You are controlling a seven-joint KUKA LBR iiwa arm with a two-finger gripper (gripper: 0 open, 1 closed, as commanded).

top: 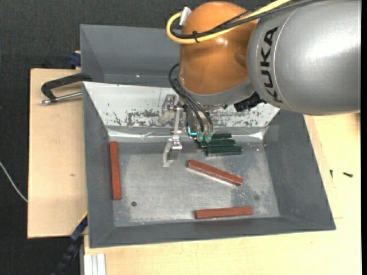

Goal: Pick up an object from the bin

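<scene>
Hovering near the grey bin's (pixel 96 171) centre with tool (pixel 172 148) spread impossible to tell, slanted red-brown bar (pixel 214 173) nearby at four o'clock: likely light, stiff, smooth, best pinched across its narrow middle.

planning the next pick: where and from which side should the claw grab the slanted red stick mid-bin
Probably its middle, from straight above, gripping across the narrow width: the slanted red stick lies flat, long and thin, with bare bin floor around it.
</scene>
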